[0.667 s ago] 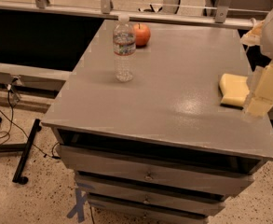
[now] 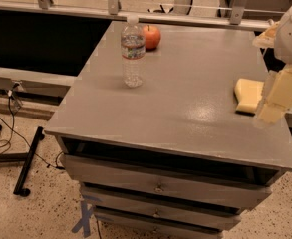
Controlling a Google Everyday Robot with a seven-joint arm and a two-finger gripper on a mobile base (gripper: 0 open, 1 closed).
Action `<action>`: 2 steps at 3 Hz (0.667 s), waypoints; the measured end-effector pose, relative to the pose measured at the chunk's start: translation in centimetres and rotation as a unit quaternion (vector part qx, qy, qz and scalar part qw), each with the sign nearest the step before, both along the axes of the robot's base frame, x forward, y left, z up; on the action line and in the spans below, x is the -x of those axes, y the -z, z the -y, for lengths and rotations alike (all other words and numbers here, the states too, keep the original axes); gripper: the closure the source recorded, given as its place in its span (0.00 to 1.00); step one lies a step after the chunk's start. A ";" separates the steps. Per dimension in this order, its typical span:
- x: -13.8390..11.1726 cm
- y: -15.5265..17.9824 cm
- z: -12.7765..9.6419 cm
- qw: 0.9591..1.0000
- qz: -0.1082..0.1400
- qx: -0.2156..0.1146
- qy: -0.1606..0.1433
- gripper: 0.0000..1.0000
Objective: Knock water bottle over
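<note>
Your gripper (image 2: 271, 111) hangs at the desk's (image 2: 185, 93) right edge (wide open), and the bottle (image 2: 133, 54) stands upright near the back left corner, so a sloppy swipe may hit the apple (image 2: 152, 36) just behind it instead.

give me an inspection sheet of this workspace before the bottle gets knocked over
surface: grey cabinet top, drawers below
job's things: water bottle upright, capped, back left
clutter: apple just behind the bottle; yellow block near the right edge
grippers: gripper at the right edge by the yellow block, far from the bottle
cables: black cables on the floor, left
surroundings: speckled floor; blue tape mark
</note>
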State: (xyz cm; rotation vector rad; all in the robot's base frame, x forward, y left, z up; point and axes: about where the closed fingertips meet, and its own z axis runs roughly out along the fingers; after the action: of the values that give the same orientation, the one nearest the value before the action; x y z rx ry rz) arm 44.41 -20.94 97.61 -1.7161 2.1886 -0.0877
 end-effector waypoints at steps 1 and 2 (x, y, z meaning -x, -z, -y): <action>-2.2 1.4 -2.4 0.998 0.012 -0.049 -0.034 0.00; -4.9 3.4 -6.5 0.988 0.028 -0.120 -0.088 0.00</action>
State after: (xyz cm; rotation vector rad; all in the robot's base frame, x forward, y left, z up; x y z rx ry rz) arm 49.26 -14.41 94.25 -1.7373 1.9095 0.1642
